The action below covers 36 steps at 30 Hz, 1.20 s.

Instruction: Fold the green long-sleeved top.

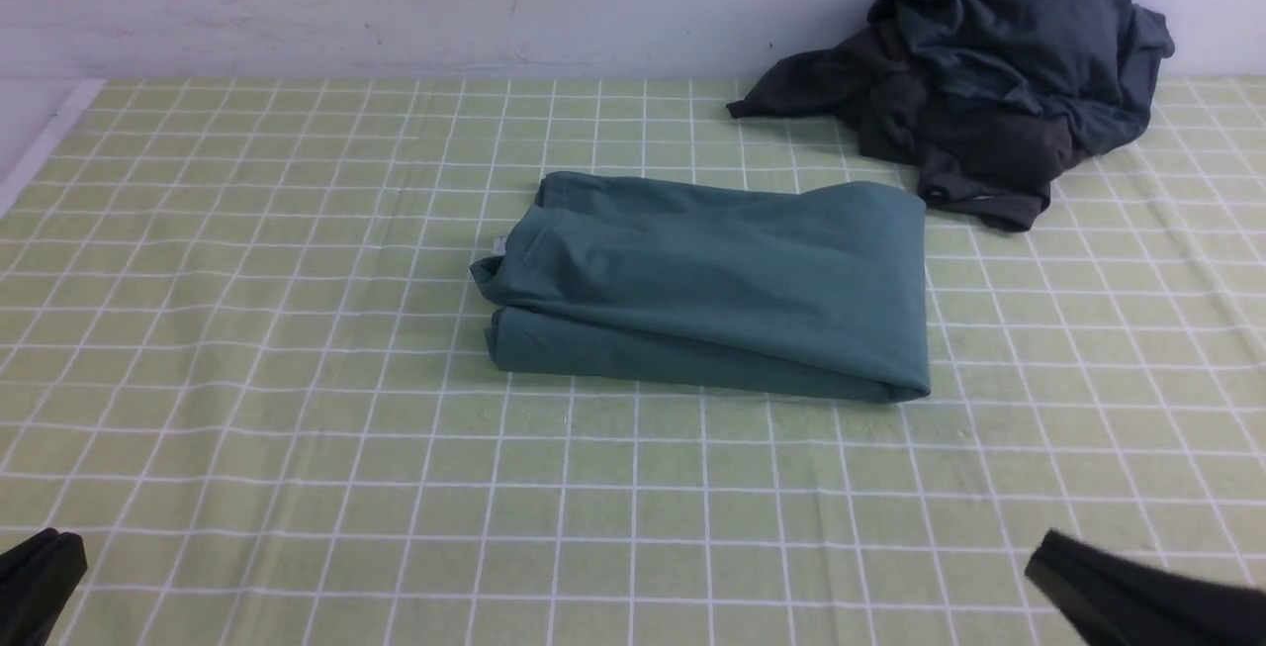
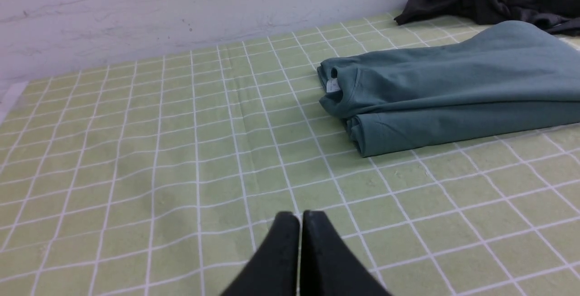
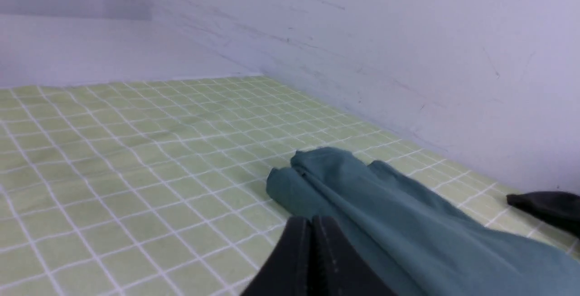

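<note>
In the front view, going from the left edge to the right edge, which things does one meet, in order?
left gripper → green long-sleeved top, folded → dark grey heap of garments → right gripper; all over the green checked tablecloth.

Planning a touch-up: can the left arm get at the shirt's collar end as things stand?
Probably yes. The left end effector is shut and empty, only bare tablecloth lies between it and the shirt, and the collar end faces that side.
</note>
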Tool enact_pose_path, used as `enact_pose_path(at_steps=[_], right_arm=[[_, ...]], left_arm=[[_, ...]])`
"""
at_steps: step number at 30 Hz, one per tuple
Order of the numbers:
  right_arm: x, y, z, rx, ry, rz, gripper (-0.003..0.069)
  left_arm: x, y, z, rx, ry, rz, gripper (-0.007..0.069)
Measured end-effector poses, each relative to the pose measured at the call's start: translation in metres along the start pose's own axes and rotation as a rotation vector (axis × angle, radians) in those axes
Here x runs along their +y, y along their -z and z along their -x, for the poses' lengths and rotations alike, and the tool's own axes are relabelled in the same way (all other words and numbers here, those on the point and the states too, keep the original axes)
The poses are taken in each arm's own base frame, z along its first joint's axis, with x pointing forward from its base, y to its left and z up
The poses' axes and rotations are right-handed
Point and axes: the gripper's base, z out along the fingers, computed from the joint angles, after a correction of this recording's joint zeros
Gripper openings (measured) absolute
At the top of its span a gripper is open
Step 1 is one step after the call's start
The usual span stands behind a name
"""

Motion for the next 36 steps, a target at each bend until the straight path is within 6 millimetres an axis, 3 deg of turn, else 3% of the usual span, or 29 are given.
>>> enact_pose_path(at_steps=[2,8,13,21,27,36], right_arm=[[0.003,0.005,-0.017,0.061,-0.016,0.003,-0.0014],[0.002,0.010,-0.039,0.290,-0.048,-0.020,-0.0014],[-0.002,0.021,-0.044,0.370,-0.075,-0.073,-0.0014],[-0.020,0.050,-0.039,0.263,-0.236,-0.423,-0.0014],[-0.027,0.069,-0.040,0.224,-0.258,-0.679,-0.0014],[-0.030,0.072,-0.041,0.228,-0.264,-0.766,-0.0014]], left_arm=[[0.000,0.000,0.000,0.000,0.000,0.000,-0.0003],[0.000,0.000,0.000,0.000,0.000,0.000,-0.0003],[0.000,0.000,0.000,0.002,-0.001,0.000,-0.0003],[0.000,0.000,-0.002,0.018,-0.001,-0.004,-0.0003],[0.000,0.000,-0.002,0.020,-0.001,-0.005,-0.0003],[0.000,0.000,-0.002,0.023,0.000,-0.005,-0.0003]])
